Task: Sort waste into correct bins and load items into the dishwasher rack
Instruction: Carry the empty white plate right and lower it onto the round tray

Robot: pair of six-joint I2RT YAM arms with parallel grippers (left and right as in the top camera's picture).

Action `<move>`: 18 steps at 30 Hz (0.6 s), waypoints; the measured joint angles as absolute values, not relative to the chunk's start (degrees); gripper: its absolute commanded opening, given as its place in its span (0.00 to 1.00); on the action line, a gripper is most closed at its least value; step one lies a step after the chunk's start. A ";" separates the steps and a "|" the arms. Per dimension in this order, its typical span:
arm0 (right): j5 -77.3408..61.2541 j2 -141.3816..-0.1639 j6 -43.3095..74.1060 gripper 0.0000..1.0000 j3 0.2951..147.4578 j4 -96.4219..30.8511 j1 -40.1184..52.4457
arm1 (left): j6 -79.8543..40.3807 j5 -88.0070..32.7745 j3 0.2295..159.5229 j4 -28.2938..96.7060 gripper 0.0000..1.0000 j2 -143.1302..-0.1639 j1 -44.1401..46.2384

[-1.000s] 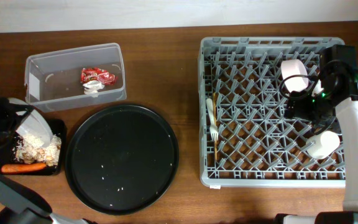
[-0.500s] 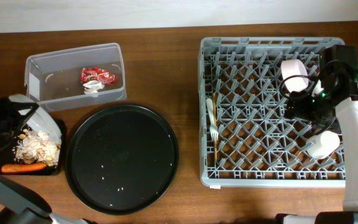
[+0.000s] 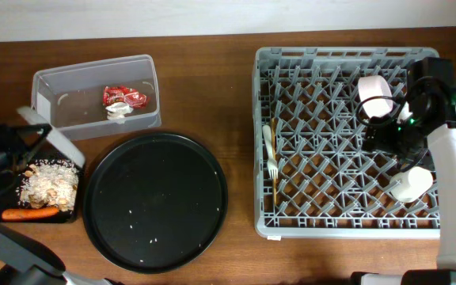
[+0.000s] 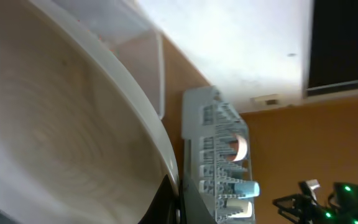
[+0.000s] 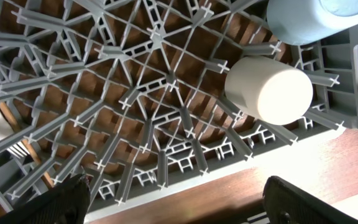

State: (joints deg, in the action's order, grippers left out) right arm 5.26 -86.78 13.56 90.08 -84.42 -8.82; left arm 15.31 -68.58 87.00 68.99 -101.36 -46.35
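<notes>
My left gripper (image 3: 20, 149) is shut on the rim of the white plate (image 3: 54, 138), which is tipped steeply, edge-up, over the shallow black tray (image 3: 63, 216). In that tray lie beige food scraps (image 3: 47, 187) and the carrot (image 3: 28, 213). The plate (image 4: 55, 124) fills the left half of the left wrist view. The clear tub (image 3: 93, 119) holds the red wrapper (image 3: 123, 96) and the white wrapper (image 3: 119, 112). The rack (image 3: 331, 59) holds the pink bowl (image 3: 376, 95), cream cup (image 3: 412, 184), blue cup, fork and chopstick (image 3: 276, 188). My right gripper (image 5: 179, 205) hangs open over the rack near the cream cup (image 5: 269, 89) and blue cup (image 5: 309, 18).
A big round black tray (image 3: 155, 202) with a few crumbs lies between the small black tray and the rack. The table's front edge runs just below the rack in the right wrist view. My right arm (image 3: 454, 182) lies along the rack's right side.
The plate has risen and tipped further over the black tray, and a little more of the scraps now lie uncovered in the tray. The right arm has not moved.
</notes>
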 measured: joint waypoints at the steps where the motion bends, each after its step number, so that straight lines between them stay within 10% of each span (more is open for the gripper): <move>1: 5.37 -86.78 13.50 0.92 90.08 -84.42 -8.82 | 15.25 -69.43 87.00 69.14 0.00 -101.36 -46.54; 18: 5.61 -86.78 13.52 0.92 90.08 -84.47 -8.82 | 20.69 -70.61 87.00 78.67 0.00 -97.25 -41.50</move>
